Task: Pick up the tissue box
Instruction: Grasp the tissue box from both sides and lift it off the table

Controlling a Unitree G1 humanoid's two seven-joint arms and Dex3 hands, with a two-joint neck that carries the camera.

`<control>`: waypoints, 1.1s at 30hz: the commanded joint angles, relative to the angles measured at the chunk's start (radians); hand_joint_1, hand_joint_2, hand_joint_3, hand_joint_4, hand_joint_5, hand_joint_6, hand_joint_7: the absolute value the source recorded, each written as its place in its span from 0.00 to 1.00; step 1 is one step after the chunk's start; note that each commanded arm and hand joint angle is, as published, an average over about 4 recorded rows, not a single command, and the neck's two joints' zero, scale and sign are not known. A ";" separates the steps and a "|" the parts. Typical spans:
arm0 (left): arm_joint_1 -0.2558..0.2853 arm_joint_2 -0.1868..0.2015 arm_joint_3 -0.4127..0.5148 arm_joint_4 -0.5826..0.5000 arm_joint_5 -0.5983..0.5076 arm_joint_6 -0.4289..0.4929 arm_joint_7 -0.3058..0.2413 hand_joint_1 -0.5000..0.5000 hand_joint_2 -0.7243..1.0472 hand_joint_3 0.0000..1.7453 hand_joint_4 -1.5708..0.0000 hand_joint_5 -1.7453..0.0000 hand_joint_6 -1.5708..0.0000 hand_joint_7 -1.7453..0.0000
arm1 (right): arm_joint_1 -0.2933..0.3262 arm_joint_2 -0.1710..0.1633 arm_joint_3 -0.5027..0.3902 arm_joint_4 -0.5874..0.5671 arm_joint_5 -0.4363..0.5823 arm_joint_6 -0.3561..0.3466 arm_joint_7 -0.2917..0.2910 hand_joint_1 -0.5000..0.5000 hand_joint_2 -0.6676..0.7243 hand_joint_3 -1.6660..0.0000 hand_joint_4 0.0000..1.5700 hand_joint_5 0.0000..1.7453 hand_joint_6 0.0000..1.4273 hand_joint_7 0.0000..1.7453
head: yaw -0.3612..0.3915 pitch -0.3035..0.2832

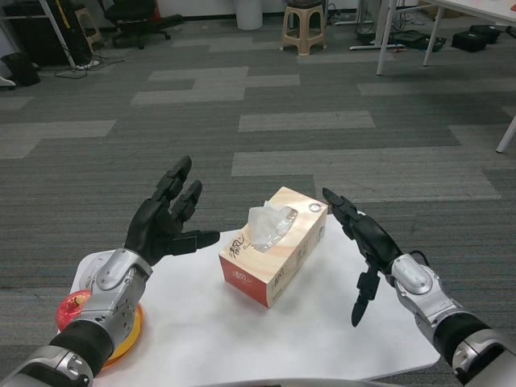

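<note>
An apple [73,309] sits on the orange plate [129,334] at my far left. My left hand [165,220] and right hand [364,242] hang spread and empty, flanking the tissue box [274,256] mid-worktop [322,322], tissue [266,223] sprouting. I reckon uneven squeezing could crush or skid it.

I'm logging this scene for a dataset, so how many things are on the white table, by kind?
Tissue box: 1
Apple: 1
Orange plate: 1
Total: 3
The left hand and right hand are open on either side of the box and are not counted.
</note>
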 commanded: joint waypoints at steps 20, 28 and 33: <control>-0.022 0.012 -0.001 0.007 -0.002 0.002 -0.001 1.00 1.00 0.05 1.00 1.00 1.00 1.00 | -0.089 -0.005 -0.147 0.061 0.002 0.002 -0.005 0.04 0.82 0.90 0.00 0.00 0.00 0.00 | -0.001 0.017; -0.021 0.012 -0.001 0.007 -0.002 0.000 -0.001 1.00 1.00 0.05 1.00 1.00 1.00 1.00 | -0.173 0.014 -0.150 0.147 -0.006 0.010 -0.007 0.08 0.66 0.86 0.00 0.00 0.00 0.00 | -0.002 0.018; -0.020 0.012 0.000 0.008 -0.002 0.000 -0.001 1.00 1.00 0.03 1.00 1.00 1.00 1.00 | -0.221 0.053 -0.149 0.221 -0.025 0.014 -0.007 0.09 0.55 0.85 0.00 0.00 0.00 0.00 | -0.004 0.019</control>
